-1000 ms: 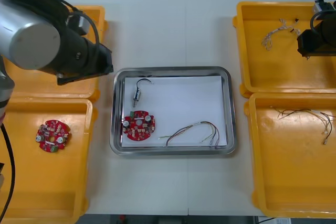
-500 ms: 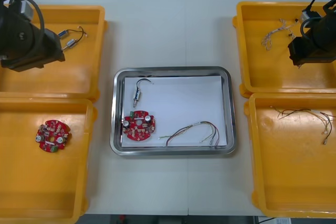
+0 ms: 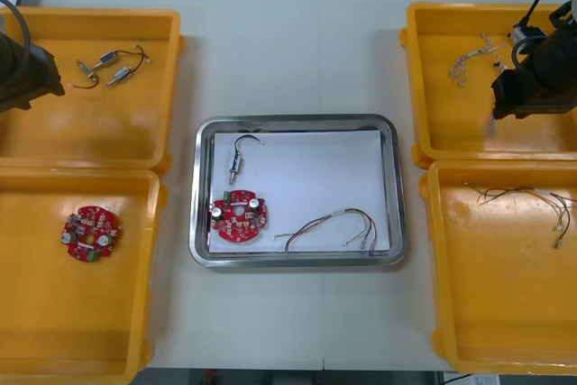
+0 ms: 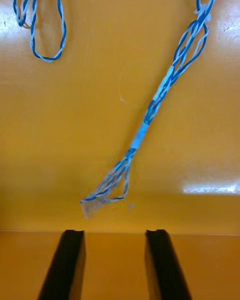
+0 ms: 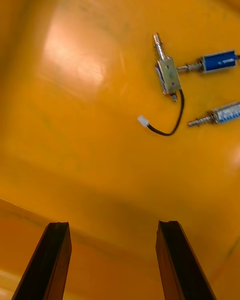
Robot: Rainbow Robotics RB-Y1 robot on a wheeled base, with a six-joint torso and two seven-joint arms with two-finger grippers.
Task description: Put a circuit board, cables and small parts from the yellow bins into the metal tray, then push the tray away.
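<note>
The metal tray (image 3: 395, 188), white inside, holds a red circuit board (image 3: 239, 216), a small metal part (image 3: 236, 161) with a black lead, and a red and yellow cable (image 3: 329, 227). My right arm (image 3: 534, 83) hangs over the far right yellow bin (image 3: 424, 69). The right gripper (image 4: 114, 262) is open with nothing between its fingers. A twisted blue and white cable (image 4: 150, 115) lies on the bin floor just beyond the fingertips. My left arm (image 3: 20, 74) is at the table's left edge. The left gripper (image 5: 114, 260) stands wide open over the far left bin.
Small metal parts (image 3: 113, 65) lie in the far left bin (image 3: 171, 87), also the small metal parts (image 5: 167, 75) beyond the left fingers. A second circuit board (image 3: 90, 233) sits in the near left bin. Black cables (image 3: 523, 196) lie in the near right bin. More blue and white cable (image 4: 37, 20) lies farther off.
My left arm has drawn back to the left edge, uncovering the far left bin and its parts. The right arm has shifted slightly inward over the far right bin.
</note>
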